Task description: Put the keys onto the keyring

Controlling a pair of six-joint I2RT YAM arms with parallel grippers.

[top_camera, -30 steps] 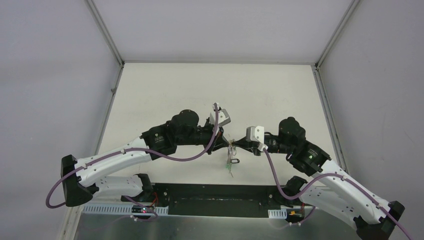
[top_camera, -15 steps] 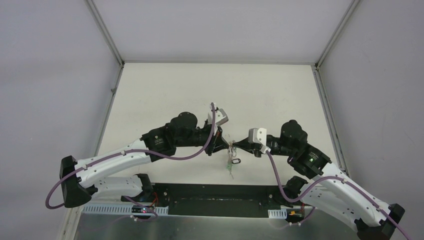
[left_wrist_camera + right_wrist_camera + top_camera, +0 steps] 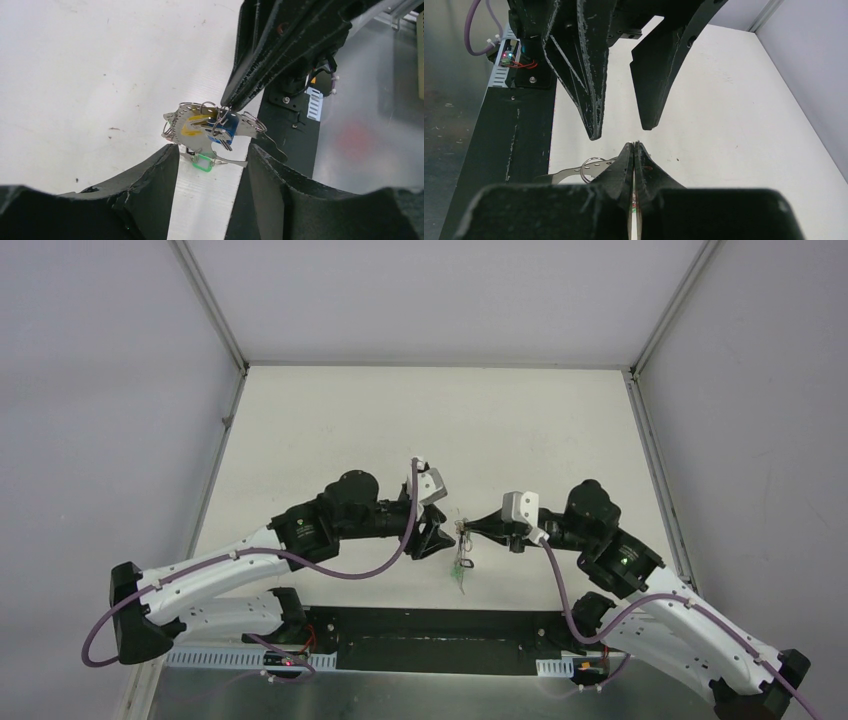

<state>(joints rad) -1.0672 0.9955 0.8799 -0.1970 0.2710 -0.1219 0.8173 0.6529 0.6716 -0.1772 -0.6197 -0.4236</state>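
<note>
Holding the keyring [image 3: 192, 104] with its bunch of keys [image 3: 200, 131] above the middle of the worktop's [image 3: 330, 430] near edge, right gripper [image 3: 227, 106] clamped on it. Left gripper [image 3: 212, 152] jaws stand apart, empty; I'd take one key squarely by its head before threading.

Left arm [image 3: 230, 560] and right arm [image 3: 680, 620] are built of white lower links and black rounded joint housings. A purple cable [image 3: 556, 585] is looped along each. Pale grey camera blocks [image 3: 432, 483] are fitted at the wrists. Black tapered fingers [image 3: 589, 75] are rough-edged.
</note>
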